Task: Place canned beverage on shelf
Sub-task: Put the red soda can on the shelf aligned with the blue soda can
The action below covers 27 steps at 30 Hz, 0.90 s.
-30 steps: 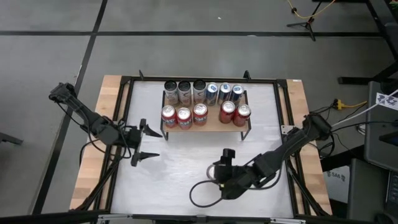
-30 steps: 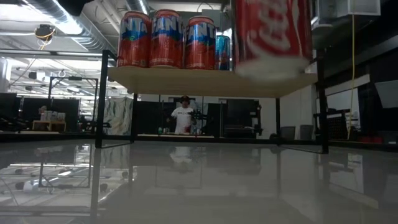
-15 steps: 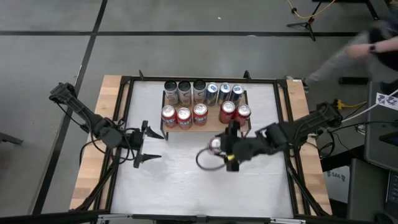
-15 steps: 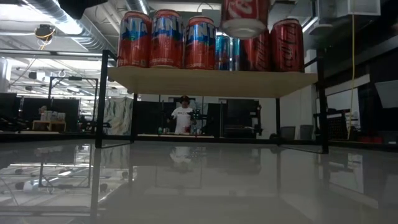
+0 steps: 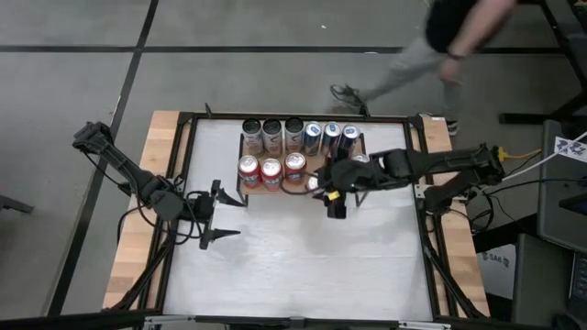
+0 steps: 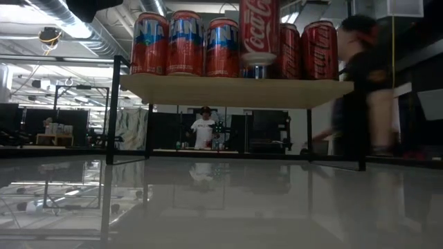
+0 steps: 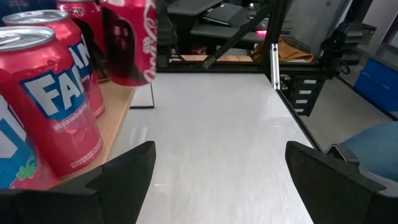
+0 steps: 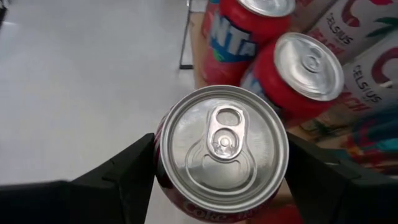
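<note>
High view: left gripper (image 5: 218, 214) hangs at left-centre over the white table (image 5: 293, 266), fingers spread and empty; the shelf (image 5: 303, 188) sits upper-centre; right gripper (image 5: 323, 187) clamps a red cola can (image 6: 259, 31) at its front edge, between other cans.

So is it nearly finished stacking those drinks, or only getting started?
Nearly finished, it seems. The shelf already carries a back row of six cans and five red cans in front. The right gripper holds a Coca-Cola can upright just above the front edge, over the gap between the Fanta cans and the other Coke cans. Left: lower it and let go. The left gripper waits open on the table's left.
</note>
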Tool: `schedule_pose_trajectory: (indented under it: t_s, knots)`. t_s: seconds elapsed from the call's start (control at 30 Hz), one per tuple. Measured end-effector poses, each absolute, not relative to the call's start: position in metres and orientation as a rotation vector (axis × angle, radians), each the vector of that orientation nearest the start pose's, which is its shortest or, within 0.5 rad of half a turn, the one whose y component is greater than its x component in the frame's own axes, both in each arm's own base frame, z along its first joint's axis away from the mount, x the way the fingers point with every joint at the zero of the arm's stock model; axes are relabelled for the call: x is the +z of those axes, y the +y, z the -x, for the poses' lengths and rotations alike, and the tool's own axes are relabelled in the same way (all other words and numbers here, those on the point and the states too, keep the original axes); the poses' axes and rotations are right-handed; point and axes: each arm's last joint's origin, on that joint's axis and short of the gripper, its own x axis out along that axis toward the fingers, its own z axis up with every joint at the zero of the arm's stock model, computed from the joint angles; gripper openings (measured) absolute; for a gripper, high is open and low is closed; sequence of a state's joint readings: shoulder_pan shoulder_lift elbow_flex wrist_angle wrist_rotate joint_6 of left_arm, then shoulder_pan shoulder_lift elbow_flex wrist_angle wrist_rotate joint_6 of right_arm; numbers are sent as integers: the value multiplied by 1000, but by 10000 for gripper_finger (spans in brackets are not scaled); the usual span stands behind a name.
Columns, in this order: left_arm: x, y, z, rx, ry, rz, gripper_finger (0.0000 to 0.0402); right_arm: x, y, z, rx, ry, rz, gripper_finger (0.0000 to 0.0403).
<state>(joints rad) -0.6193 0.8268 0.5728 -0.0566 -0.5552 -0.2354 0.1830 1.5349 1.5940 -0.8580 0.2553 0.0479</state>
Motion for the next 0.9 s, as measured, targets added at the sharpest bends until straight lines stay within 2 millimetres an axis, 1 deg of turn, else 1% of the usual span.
schedule_pose_trajectory:
  t_s: [0.13, 0.23, 0.57, 0.8, 0.9]
  knots:
    - [266, -93, -156, -33, 263, 63, 352, 372, 39, -315, -91, 792, 117, 287]
    - [266, -93, -156, -33, 263, 64, 352, 372, 34, -316, -66, 797, 109, 287]
    - [266, -93, -156, -33, 263, 63, 352, 372, 16, -317, -97, 802, 112, 287]
    - [266, -93, -156, -33, 263, 63, 352, 372, 6, -318, -108, 806, 112, 287]
    - [266, -93, -156, -33, 263, 63, 352, 372, 5, -318, -108, 807, 110, 287]
